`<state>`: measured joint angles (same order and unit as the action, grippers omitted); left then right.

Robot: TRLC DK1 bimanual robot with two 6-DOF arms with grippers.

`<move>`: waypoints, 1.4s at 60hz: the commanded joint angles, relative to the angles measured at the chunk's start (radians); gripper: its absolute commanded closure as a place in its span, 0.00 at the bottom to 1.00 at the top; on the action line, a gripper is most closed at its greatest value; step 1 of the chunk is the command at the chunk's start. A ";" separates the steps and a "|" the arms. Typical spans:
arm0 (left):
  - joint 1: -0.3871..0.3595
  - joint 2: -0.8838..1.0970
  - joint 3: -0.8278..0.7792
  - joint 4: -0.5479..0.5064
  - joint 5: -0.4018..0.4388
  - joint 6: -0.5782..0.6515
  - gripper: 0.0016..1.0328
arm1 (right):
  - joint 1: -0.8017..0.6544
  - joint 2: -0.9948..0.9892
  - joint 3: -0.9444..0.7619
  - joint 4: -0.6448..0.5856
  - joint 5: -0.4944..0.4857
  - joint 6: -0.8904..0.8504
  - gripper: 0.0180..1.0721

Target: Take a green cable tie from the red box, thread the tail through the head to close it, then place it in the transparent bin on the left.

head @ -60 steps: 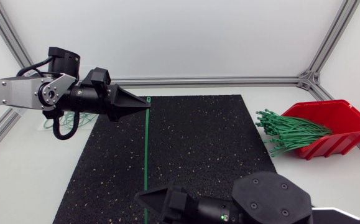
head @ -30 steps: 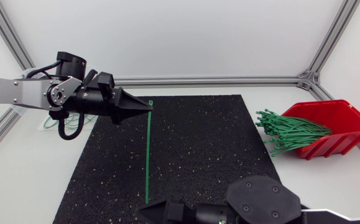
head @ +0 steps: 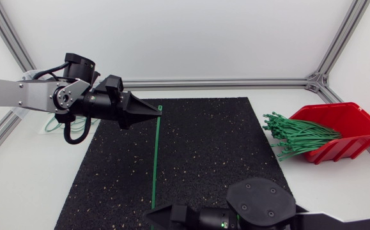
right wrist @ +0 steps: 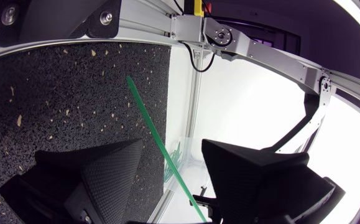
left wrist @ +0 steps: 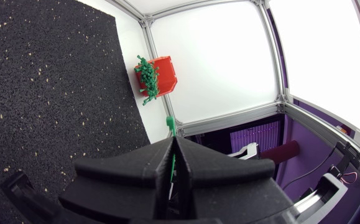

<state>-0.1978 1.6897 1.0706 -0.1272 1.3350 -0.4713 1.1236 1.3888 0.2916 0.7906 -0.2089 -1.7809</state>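
Note:
One green cable tie [head: 156, 160] stretches straight across the black mat [head: 204, 147]. My left gripper [head: 158, 112] is shut on the tie near its head, and the head [left wrist: 169, 121] pokes out past the closed tips. The tail runs down to my right gripper [head: 151, 214] at the mat's near edge. In the right wrist view the tie [right wrist: 155, 130] passes between the fingers [right wrist: 99, 168] of the right gripper [right wrist: 173, 146], which stand apart without touching it. The red box [head: 347, 124] at the right holds a bundle of green ties [head: 300, 135]. The transparent bin [head: 52, 125] sits behind my left arm.
An aluminium frame [head: 223, 82] runs along the table's far edge and both sides. The red box [left wrist: 165, 70] appears far ahead of the left gripper. White table surface borders the mat on both sides.
My left gripper has carried the tie's head to the right. The right arm has moved down a little, its fingers narrowing around the tail.

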 commanded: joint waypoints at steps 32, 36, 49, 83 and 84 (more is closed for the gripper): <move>-0.005 0.002 0.022 -0.009 0.020 -0.001 0.96 | -0.007 -0.005 -0.017 0.007 -0.029 0.008 0.77; -0.005 0.002 0.020 -0.009 0.018 0.000 0.96 | -0.007 -0.004 -0.019 0.009 -0.029 0.009 0.78; -0.002 0.002 0.026 -0.009 0.018 -0.001 0.96 | -0.001 -0.002 -0.026 0.009 -0.027 0.015 0.78; -0.012 0.013 0.032 -0.011 0.018 -0.001 0.96 | -0.008 0.036 -0.023 0.050 -0.063 0.040 0.94; -0.012 0.013 0.032 -0.011 0.018 -0.001 0.96 | -0.010 0.044 -0.022 0.064 -0.063 0.040 0.94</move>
<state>-0.1993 1.6897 1.0836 -0.1314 1.3350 -0.4713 1.1225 1.4021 0.2729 0.8192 -0.2657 -1.7504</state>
